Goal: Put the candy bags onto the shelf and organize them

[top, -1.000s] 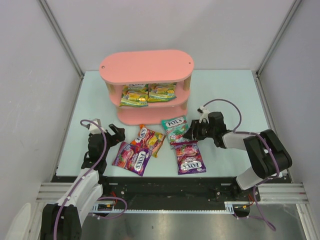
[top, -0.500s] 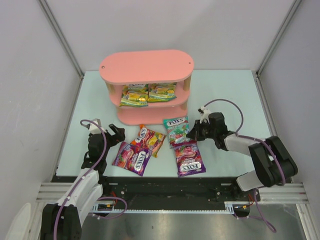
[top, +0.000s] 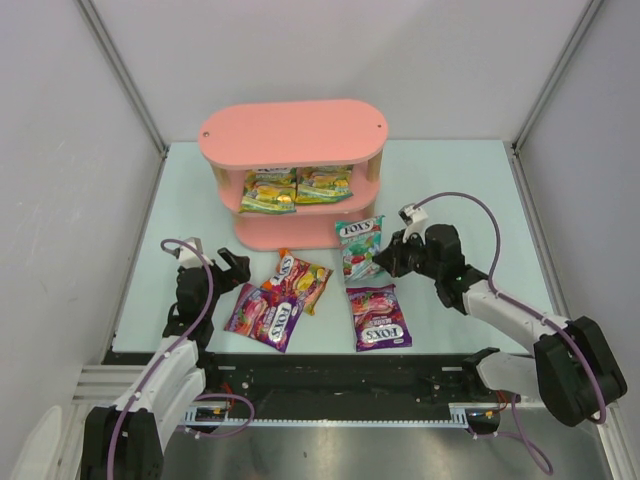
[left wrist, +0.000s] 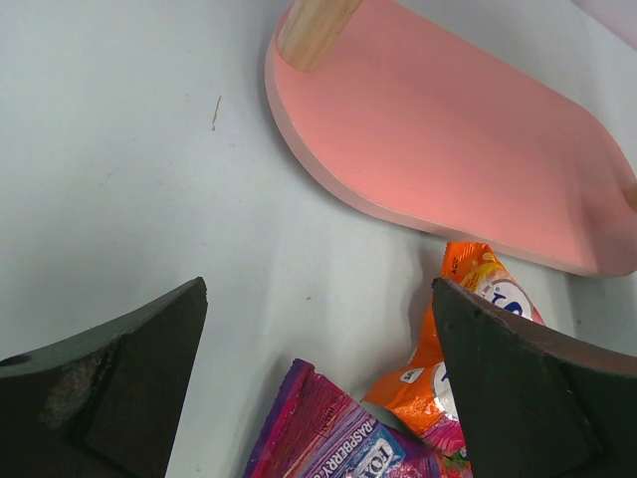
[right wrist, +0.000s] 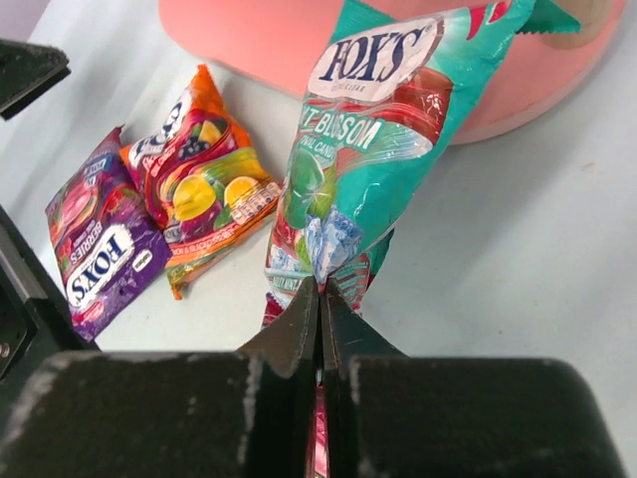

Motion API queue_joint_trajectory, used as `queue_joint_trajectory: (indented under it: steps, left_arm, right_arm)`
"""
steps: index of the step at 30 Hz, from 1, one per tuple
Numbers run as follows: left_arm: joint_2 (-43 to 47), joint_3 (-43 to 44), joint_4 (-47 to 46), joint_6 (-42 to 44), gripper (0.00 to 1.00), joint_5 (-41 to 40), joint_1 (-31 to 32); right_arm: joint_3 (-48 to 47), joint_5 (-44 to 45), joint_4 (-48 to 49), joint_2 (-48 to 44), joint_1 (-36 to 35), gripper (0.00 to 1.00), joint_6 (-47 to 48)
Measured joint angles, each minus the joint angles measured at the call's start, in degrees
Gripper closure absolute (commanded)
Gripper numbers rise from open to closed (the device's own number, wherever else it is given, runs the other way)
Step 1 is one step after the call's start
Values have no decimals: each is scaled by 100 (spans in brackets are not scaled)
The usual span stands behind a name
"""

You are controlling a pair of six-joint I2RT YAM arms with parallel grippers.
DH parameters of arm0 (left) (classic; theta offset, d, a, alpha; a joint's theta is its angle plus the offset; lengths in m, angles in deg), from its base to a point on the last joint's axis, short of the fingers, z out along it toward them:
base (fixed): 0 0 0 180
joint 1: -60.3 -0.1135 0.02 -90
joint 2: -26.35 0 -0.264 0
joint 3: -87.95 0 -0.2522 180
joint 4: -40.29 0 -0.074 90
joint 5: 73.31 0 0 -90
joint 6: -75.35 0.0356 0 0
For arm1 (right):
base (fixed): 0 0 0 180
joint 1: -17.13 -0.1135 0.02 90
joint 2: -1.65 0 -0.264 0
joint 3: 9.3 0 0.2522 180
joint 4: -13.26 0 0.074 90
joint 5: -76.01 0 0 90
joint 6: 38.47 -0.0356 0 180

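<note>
At about 4 o'clock from the shelf, the teal bag is held off the counter. It is pinched by its bottom seam between the closed right fingers, with its far end pointed at the shelf. The left fingers are spread wide, and nothing is held in them. Two yellow-green bags are laid side by side on the middle tier. The red-orange bag and two purple bags are left on the counter at 6 o'clock of the shelf.

The step in hand is judged to be the carry toward 11 o'clock. It would be done well if the bag were raised enough for its floppy free end to clear a tier's edge. It should then be brought in flat and label-up onto bare board, pushed well past the rim, and released only once supported. Glossy film may slip from so thin a grip, so quick swings are best avoided.
</note>
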Motion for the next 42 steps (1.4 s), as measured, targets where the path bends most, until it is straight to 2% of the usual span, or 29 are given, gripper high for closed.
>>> queue_joint_trajectory:
  steps: [10,18,31,35,42]
  left_arm:
    - [0,0,0,0,0,0,0]
    - [0,0,0,0,0,0,0]
    - [4,0,2,0,0,0,0]
    - [4,0,2,0,0,0,0]
    - [4,0,2,0,0,0,0]
  right_arm:
    - [-221,-46,63,417,-422,100,22]
    - [-546,-79,59,411,-564,100,-42]
    - [-675,-334,-1626,-1226,-1646,100,264]
    - [-1257,-389,-2149,-1325,-1941,100,372]
    - [-3311,-374,-2553,-562,-2133,100,612]
